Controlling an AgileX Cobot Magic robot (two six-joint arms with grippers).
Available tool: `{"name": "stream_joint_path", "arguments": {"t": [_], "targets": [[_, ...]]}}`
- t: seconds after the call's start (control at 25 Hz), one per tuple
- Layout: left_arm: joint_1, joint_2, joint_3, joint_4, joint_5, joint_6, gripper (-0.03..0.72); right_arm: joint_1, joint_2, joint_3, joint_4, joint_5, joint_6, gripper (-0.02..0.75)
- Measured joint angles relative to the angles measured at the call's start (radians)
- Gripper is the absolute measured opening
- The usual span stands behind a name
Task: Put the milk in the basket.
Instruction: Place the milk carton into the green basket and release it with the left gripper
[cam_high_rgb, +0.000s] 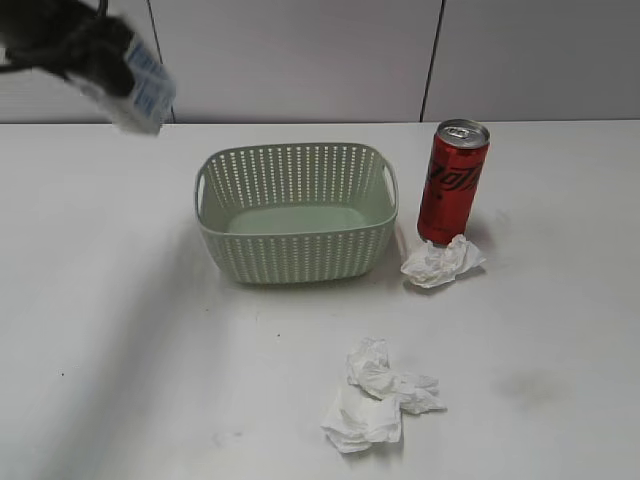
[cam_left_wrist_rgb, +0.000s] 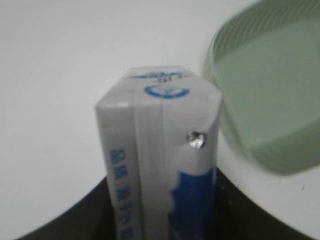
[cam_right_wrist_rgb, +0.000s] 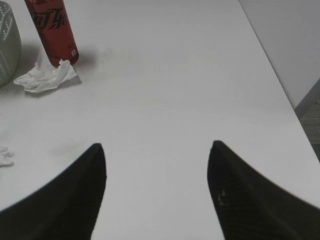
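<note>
My left gripper (cam_high_rgb: 105, 75) is shut on the milk (cam_high_rgb: 145, 92), a small white carton with blue markings, and holds it high in the air at the far left, up and to the left of the basket. In the left wrist view the milk (cam_left_wrist_rgb: 160, 150) stands between the dark jaws (cam_left_wrist_rgb: 160, 215), with the basket (cam_left_wrist_rgb: 265, 105) below to the right. The pale green perforated basket (cam_high_rgb: 295, 250) stands empty on the table's middle. My right gripper (cam_right_wrist_rgb: 156, 150) is open and empty over bare table; it does not show in the exterior view.
A red can (cam_high_rgb: 452, 182) stands right of the basket with a crumpled tissue (cam_high_rgb: 442, 262) at its foot; both show in the right wrist view, can (cam_right_wrist_rgb: 52, 30) and tissue (cam_right_wrist_rgb: 46, 77). Another tissue (cam_high_rgb: 378, 397) lies at the front. The table's right edge (cam_right_wrist_rgb: 280, 85) is near.
</note>
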Motion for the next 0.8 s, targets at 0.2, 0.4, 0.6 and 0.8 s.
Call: {"name": "stream_joint_path", "arguments": {"t": [0.2,0.4,0.6,0.8], "targets": [[-0.163,-0.008,-0.146,-0.001,-0.142,0.021,0.309,0.000,0.000,0.000,0.000,0.000,0.000,0.499],[-0.288,0.059,-0.186,-0.007,-0.242,0.027,0.309,0.000,0.000,0.000,0.000,0.000,0.000,0.499],[-0.315,0.188,-0.186,-0.005,-0.215,0.028,0.309,0.000,0.000,0.000,0.000,0.000,0.000,0.499],[-0.316,0.314,-0.186,0.001,-0.203,0.028,0.309,0.000,0.000,0.000,0.000,0.000,0.000,0.499]]}}
